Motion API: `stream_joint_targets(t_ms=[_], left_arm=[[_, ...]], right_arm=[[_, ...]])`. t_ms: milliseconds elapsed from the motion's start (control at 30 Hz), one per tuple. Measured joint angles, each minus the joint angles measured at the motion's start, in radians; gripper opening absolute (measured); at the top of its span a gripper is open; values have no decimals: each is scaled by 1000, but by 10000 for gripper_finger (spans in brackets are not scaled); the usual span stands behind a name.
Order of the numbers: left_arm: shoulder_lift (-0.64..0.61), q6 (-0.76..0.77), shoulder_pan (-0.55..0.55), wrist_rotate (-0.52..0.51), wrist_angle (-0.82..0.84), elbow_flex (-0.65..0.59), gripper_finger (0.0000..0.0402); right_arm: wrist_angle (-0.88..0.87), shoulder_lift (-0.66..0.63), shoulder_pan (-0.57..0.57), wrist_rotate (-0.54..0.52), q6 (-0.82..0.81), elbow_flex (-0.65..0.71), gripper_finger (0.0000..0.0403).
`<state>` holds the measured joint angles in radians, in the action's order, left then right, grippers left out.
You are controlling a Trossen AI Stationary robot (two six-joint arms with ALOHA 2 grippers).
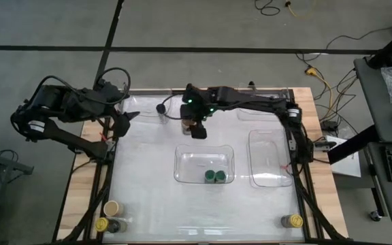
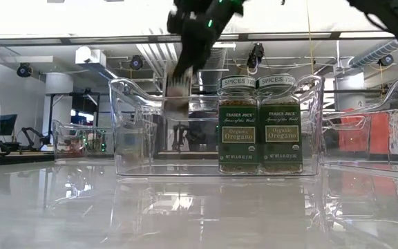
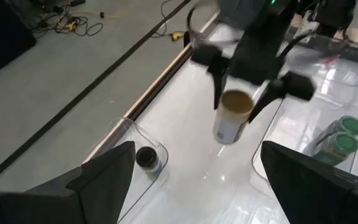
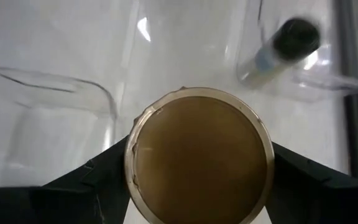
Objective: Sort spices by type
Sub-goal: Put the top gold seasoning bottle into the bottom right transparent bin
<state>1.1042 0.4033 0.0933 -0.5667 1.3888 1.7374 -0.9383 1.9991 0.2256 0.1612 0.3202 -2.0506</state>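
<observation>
Right gripper (image 3: 240, 102) clamped on tan-lidded jar (image 3: 234, 116), held between fingers above table (image 1: 148, 204).

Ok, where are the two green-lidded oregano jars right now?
In the high view, both green-lidded oregano jars stand side by side and upright in the middle clear tray, at its near edge, right of centre.

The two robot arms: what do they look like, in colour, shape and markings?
Both are dark, jointed arms of black segments with black cables looping along them. The left gripper ends in two broad, flat, matte black fingers. The right gripper has slimmer black fingers, and small green lights glow on its wrist.
</observation>
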Motion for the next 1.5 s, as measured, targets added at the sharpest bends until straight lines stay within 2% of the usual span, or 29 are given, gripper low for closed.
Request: stream_joint_targets(t_ms=[433,533,633,733,867,1000,1100,1267,1500], left_arm=[[7,42,3,0,-40,-10,331],[4,33,4,0,-80,-42,331],[-7,1,4,1,-148,-92,331],[-21,-48,4,9,-231,-146,331],[-42,-126,4,72,-330,-231,331],[-69,-110,5,141,-424,-317,331],[-92,-111,6,218,-475,-372,331],[-140,-105,6,226,-558,-447,331],[-196,-106,6,226,-674,-537,331]], right_arm=[[-211,-249,-129,-7,-51,15,269],[-286,-298,-194,-44,-133,40,269],[-348,-365,-286,-129,-227,87,269],[-358,-440,-384,-201,-355,155,270],[-360,-531,-504,-303,-575,257,272],[-375,-631,-614,-382,-736,370,269],[-396,-697,-664,-394,-848,461,270],[-411,-793,-712,-412,-1007,627,273],[-391,-888,-725,-397,-1058,844,272]])
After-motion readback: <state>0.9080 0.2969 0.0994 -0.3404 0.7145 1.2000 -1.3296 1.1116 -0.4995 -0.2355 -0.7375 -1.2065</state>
